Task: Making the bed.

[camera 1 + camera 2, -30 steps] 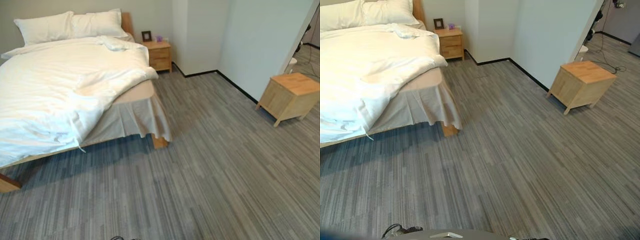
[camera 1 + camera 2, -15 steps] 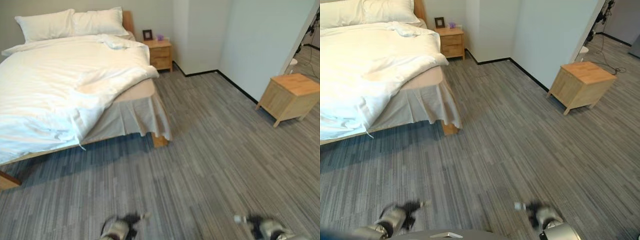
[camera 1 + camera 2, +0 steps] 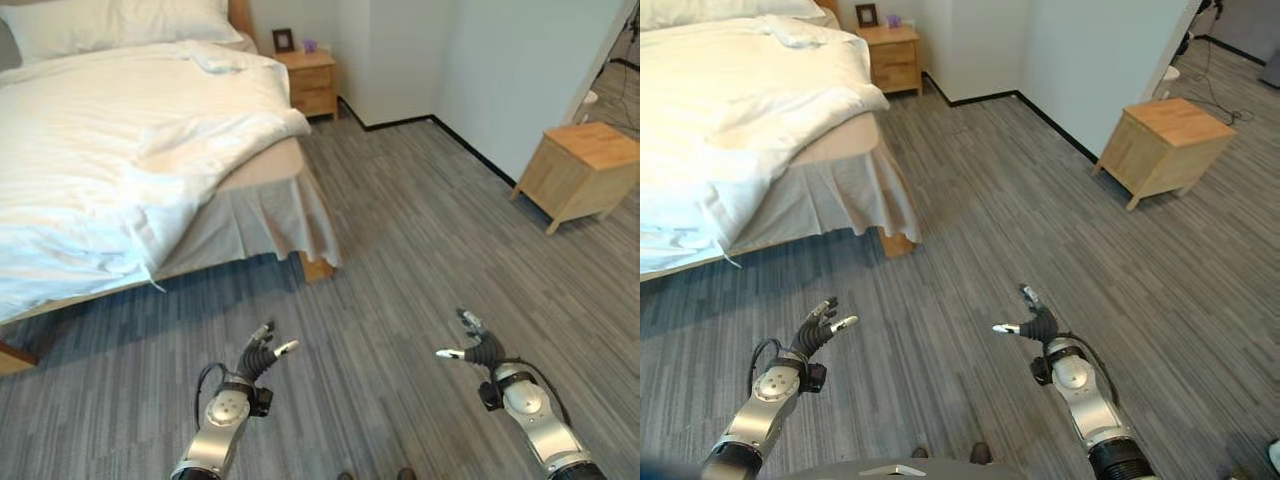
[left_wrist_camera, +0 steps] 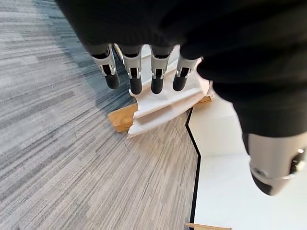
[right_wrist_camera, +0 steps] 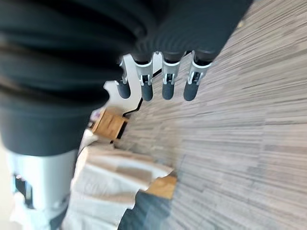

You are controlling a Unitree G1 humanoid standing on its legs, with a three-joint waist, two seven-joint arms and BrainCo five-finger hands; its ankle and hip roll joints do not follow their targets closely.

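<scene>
A wooden bed (image 3: 318, 268) stands at the upper left, with a rumpled white duvet (image 3: 120, 160) lying askew so that it hangs over the near side while the beige mattress corner (image 3: 265, 172) is bare. White pillows (image 3: 110, 18) lie at the head. A grey bed skirt (image 3: 265, 222) hangs at the foot corner. My left hand (image 3: 255, 355) and right hand (image 3: 478, 345) are raised over the grey floor in front of the bed, both open with straight fingers and holding nothing, well short of the bed.
A wooden nightstand (image 3: 312, 82) with a small picture frame (image 3: 283, 40) stands beside the bed head. A low wooden side table (image 3: 582, 172) sits at the right by the white wall (image 3: 500, 70). Grey striped carpet (image 3: 400, 250) stretches between the bed and me.
Both hands have risen from the bottom edge into view. The camera has tipped down a little, so the bed sits higher in the picture.
</scene>
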